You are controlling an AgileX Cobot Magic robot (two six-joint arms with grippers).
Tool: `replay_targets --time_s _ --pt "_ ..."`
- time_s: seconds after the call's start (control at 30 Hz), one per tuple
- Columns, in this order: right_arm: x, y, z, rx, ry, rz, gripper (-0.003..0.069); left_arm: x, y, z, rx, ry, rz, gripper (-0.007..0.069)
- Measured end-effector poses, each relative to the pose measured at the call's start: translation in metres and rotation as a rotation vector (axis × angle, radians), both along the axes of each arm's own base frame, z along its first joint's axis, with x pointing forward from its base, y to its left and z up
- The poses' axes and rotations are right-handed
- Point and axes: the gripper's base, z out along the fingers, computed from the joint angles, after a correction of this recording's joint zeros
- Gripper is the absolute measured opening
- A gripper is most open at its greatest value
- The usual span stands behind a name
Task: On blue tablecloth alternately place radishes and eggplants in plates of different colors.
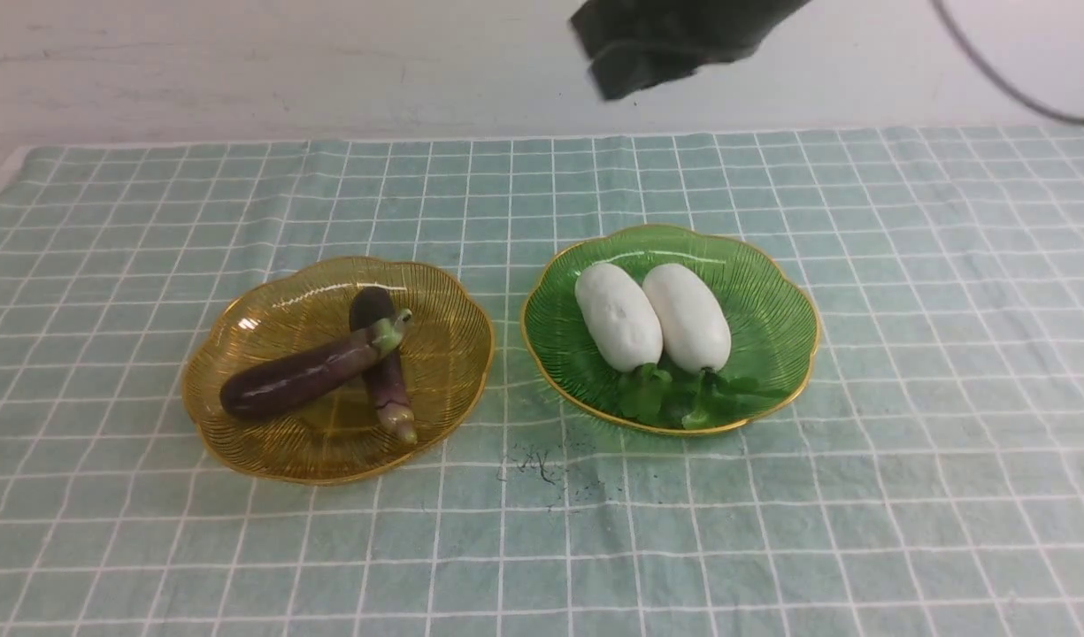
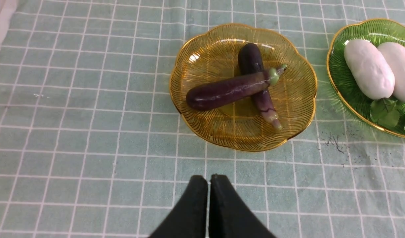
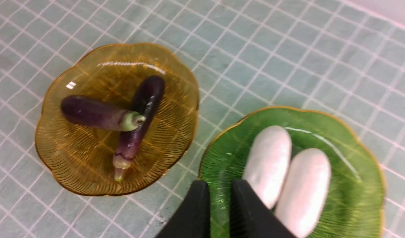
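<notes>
1. Front view: the amber plate (image 1: 232, 354) rests on the cloth (image 1: 329, 548) and holds both eggplants. One, the top eggplant (image 1: 298, 380), lies across the other, the bottom eggplant (image 1: 372, 305), its green cap resting over that one's middle. Just to the right of the amber plate, without touching it, is the green plate (image 1: 772, 301).
2. Front view: inside the green plate, right of the amber plate, lie the two radishes (image 1: 618, 317), side by side, with their leaves (image 1: 648, 394) toward the near rim. A dark smudge (image 1: 537, 464) marks the cloth to the right of the amber plate's near side. The right arm (image 1: 674, 49), blurred, is above and beyond the amber plate, over to its right.
3. Left wrist view: the left gripper (image 2: 208, 178) has its fingers together with nothing between them, on the near side of the amber plate and apart from it. The crossed eggplants show whole; the green plate is cut off by the picture's edge.
4. Right wrist view: the right gripper (image 3: 220, 182) has its fingers a little apart, gripping nothing. They appear against the green plate, beside the amber plate, and partly cover the view of one radish's end.
</notes>
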Motion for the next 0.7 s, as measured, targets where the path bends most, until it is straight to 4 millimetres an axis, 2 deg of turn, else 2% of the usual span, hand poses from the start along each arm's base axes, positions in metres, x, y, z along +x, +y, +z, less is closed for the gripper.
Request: replay_targets --time_s 0.07,0.1,0.13,0.2,0.23,0.27,0.33,0.43,0.47,0.5,0.53,0.63,0.67,0.7 --pt "-0.022 -0.019 0.028 0.001 -0.066 -0.063 0.0018 0.001 0.0 -0.002 0.004 0.008 -0.004 -0.0007" --pt "-0.028 -0.023 0.035 0.008 -0.081 -0.078 0.0011 0.001 0.0 -0.002 0.004 0.009 -0.006 -0.0007" --pt "-0.052 -0.041 0.059 0.025 -0.147 -0.119 -0.0003 0.001 -0.001 -0.005 0.011 0.017 -0.019 -0.0007" --pt "-0.082 -0.061 0.079 0.065 -0.198 -0.171 -0.001 0.001 -0.002 -0.008 0.014 0.03 -0.038 -0.0007" --pt "-0.089 -0.066 0.083 0.071 -0.209 -0.181 -0.001 0.001 -0.003 -0.009 0.014 0.033 -0.044 -0.0007" --pt "-0.118 -0.085 0.093 0.091 -0.243 -0.221 -0.0011 0.0 -0.004 -0.013 0.011 0.046 -0.062 -0.0007" --pt "-0.153 -0.107 0.098 0.124 -0.277 -0.266 -0.0011 -0.001 -0.006 -0.021 0.009 0.07 -0.091 -0.0007" --pt "-0.202 -0.139 0.08 0.195 -0.38 -0.336 -0.0011 -0.003 -0.01 -0.033 -0.001 0.074 -0.139 -0.0007" --pt "-0.208 -0.143 0.077 0.208 -0.399 -0.343 -0.0011 -0.003 -0.01 -0.034 -0.004 0.069 -0.143 -0.0007" --pt "-0.231 -0.157 0.059 0.253 -0.471 -0.361 -0.0011 -0.003 -0.011 -0.039 -0.006 0.07 -0.154 -0.0007" --pt "-0.233 -0.159 0.058 0.281 -0.489 -0.365 -0.0011 -0.003 -0.011 -0.039 -0.007 0.067 -0.155 -0.0007" --pt "-0.275 -0.18 0.012 0.41 -0.72 -0.334 -0.0011 0.0 -0.014 -0.049 -0.02 0.058 -0.17 -0.0007" --pt "-0.278 -0.181 0.009 0.422 -0.733 -0.331 -0.0011 0.0 -0.014 -0.051 -0.02 0.059 -0.17 -0.0007" --pt "-0.298 -0.188 -0.02 0.488 -0.854 -0.285 -0.0011 0.002 -0.015 -0.054 -0.028 0.049 -0.173 -0.0007"
